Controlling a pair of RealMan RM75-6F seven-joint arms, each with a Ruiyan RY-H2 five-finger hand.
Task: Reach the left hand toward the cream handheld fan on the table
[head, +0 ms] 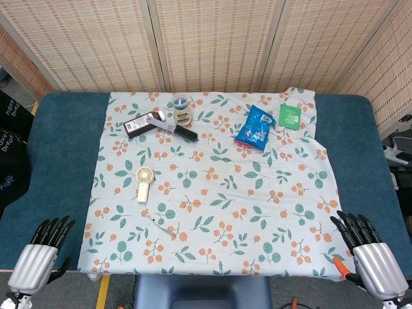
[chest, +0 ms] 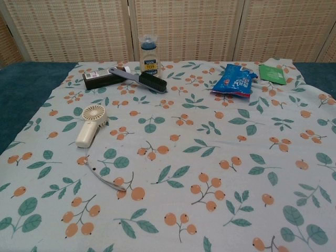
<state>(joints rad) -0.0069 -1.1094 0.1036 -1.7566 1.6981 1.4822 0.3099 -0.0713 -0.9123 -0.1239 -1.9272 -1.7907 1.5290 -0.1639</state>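
Raised above the near edge of the worktop (head: 58, 154), both hands appear only in the head view and are cut off by the bottom of the frame. The left hand (head: 40, 256) is at the near left corner, off the flowered cloth (head: 219, 193), its dark fingers (head: 55, 228) extended side by side and holding nothing. The right hand (head: 365, 248) is at the near right corner in the same way, fingers straight and empty; the tip of its thumb is orange (head: 341, 266). The chest view shows neither hand.

A thin white cord (chest: 102, 177) lies on the cloth, near left of centre. Just beyond it lies the cream fan (chest: 90, 124), flat on the cloth, round head toward the far side and handle toward the near side, well apart from the left hand.

Farther back on the left lie a dark box (chest: 100, 80) and a brush (chest: 140, 79) with a grey handle, the brush seeming to touch the box. A small bottle (chest: 149, 56) stands just behind them; its label is too small to read. At the far right lie a blue packet (chest: 234, 80) and a green packet (chest: 272, 73), their print unreadable.
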